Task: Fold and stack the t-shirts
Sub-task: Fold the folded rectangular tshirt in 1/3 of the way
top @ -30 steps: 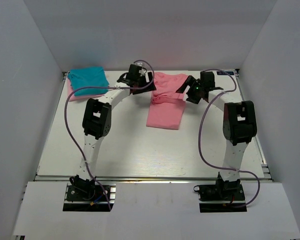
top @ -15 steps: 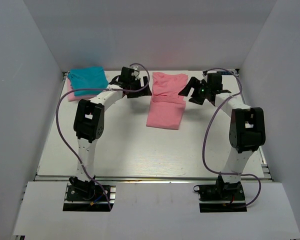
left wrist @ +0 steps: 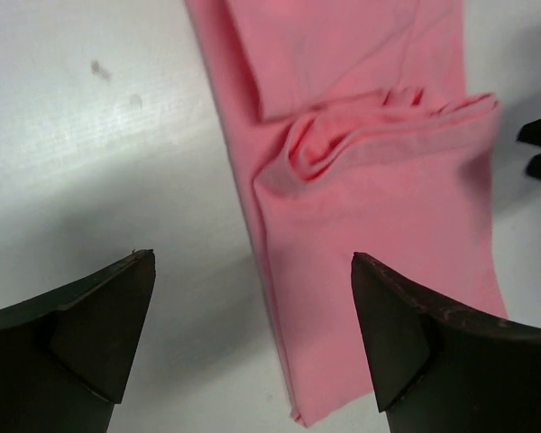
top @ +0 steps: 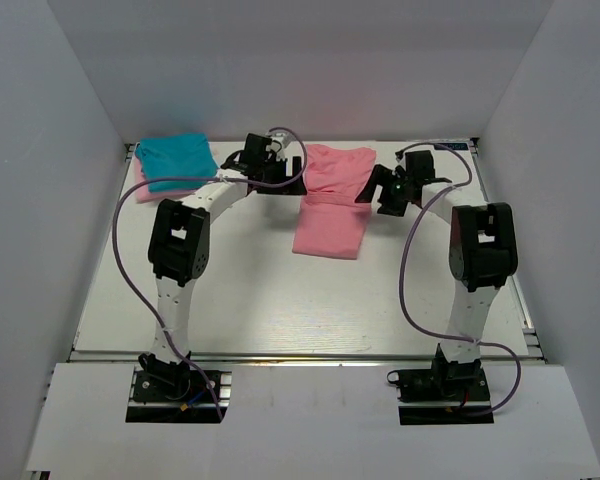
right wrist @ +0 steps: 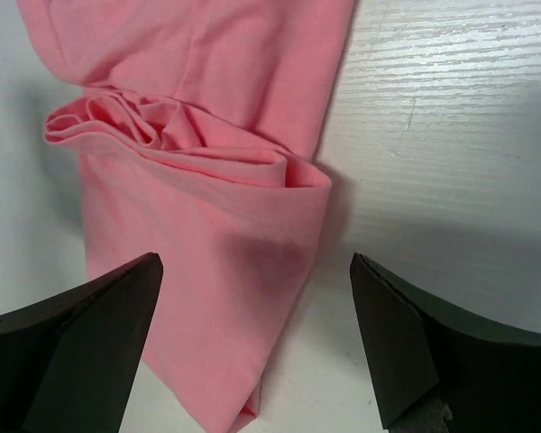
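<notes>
Left end effector (left wrist: 252, 260) and right end effector (right wrist: 255, 262) hover, spread, over salmon-pink t-shirt (top: 328, 225).

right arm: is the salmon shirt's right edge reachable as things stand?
Probably yes. The right gripper hangs open over the salmon-pink shirt at its right edge, with nothing between its fingers and the cloth. The left gripper is over the opposite edge, apart.
</notes>
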`<state>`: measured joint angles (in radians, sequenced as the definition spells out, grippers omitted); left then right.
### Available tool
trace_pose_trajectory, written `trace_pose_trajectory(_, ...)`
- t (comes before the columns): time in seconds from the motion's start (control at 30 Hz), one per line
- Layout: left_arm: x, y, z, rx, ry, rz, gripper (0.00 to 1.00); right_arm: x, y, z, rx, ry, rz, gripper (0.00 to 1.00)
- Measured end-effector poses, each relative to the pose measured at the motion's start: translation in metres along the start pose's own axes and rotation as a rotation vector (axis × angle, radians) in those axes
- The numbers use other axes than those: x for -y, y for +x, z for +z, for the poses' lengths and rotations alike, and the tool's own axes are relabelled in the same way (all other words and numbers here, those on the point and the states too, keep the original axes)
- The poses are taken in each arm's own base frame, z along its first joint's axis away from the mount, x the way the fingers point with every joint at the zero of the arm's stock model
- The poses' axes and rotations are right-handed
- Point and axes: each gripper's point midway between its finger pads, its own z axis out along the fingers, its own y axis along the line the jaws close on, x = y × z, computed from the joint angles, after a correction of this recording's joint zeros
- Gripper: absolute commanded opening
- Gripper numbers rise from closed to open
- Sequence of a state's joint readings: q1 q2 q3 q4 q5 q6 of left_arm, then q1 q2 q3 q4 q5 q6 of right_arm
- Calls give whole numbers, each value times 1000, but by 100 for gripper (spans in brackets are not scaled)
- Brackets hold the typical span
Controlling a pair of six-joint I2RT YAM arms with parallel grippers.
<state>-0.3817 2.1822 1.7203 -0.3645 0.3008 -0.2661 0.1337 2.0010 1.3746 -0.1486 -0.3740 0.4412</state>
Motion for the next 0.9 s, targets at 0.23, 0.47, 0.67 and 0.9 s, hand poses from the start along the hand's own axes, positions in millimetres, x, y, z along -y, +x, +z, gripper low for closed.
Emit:
trace_pose_trajectory(0.23, 16, -46, 23, 96, 76, 128, 86, 8, 1, 14, -30, 22, 2, 90)
trace_pose_trajectory(0.47, 10, -5, 59, 3, 82, 144, 77, 11, 1, 20, -38, 25, 5, 76)
trace_pose_trajectory(0.67, 16, -1, 67, -1, 90, 162, 69, 9, 6, 24, -56, 5, 15, 58)
trace_pose_trajectory(0.9, 24, -12, 68, 40, 93, 176, 46, 2, 9, 27, -67, -30, 15, 23)
